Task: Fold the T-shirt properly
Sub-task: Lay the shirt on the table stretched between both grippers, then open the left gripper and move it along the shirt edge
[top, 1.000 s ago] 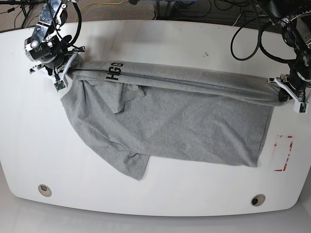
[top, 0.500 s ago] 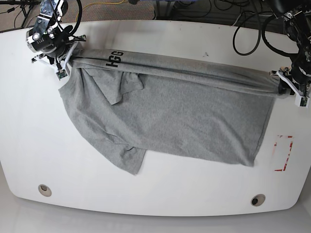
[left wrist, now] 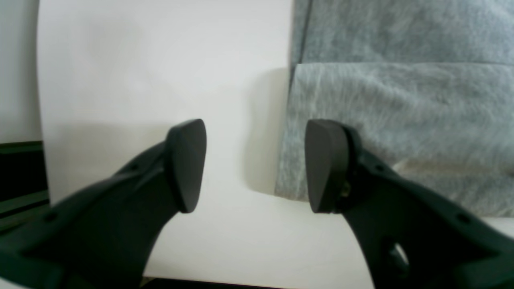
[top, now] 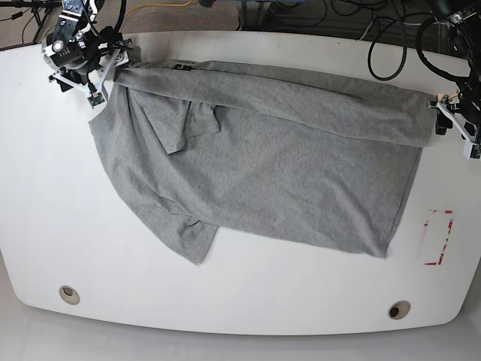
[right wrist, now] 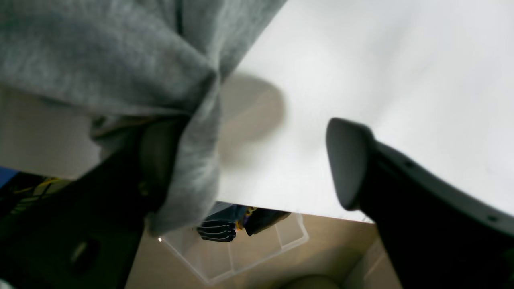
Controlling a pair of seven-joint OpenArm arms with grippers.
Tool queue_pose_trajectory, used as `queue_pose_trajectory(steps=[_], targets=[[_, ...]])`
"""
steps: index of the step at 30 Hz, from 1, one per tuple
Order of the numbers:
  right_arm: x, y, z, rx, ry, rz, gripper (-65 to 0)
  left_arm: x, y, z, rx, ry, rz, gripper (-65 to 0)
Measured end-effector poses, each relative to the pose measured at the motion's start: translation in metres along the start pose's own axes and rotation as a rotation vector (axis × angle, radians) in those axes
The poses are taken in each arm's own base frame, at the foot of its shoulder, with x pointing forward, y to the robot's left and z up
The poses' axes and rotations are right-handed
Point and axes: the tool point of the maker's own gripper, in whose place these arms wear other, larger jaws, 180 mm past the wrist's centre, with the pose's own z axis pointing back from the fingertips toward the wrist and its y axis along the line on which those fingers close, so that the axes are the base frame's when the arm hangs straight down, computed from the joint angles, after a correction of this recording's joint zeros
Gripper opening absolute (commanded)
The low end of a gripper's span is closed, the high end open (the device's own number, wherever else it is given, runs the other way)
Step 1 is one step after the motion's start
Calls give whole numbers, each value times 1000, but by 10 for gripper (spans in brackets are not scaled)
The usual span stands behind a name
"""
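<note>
T-shirt (top: 270, 165): heather grey; lying flat (top edge folded over); sleeves rumpled left

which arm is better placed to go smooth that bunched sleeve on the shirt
Probably the right arm. Its gripper sits at the T-shirt's collar end, close to the bunched sleeve. The left gripper is at the far hem. Both jaws are open, though cloth drapes over one right finger.

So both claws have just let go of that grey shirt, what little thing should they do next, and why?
Probably lift the right gripper up and away first. The soft heather-grey cotton T-shirt lies folded over on the white table, and the left gripper is open beside the hem with nothing between its pads. On the right, cloth drapes over one finger, so pulling sideways could drag the fold.
</note>
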Motion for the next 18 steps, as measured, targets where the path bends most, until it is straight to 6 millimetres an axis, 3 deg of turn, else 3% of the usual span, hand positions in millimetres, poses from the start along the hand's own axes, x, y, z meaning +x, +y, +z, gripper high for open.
queue_pose_trajectory(steps=[5, 13, 18], targets=[[11, -4, 5, -18, -28, 6, -171, 11, 0, 6, 14, -21, -19, -281], [28, -10, 13, 36, -106, -36, -176, 64, -14, 23, -32, -193, -29, -282], [30, -19, 19, 52, -125, -77, -176, 70, -13, 23, -31, -204, -21, -282]])
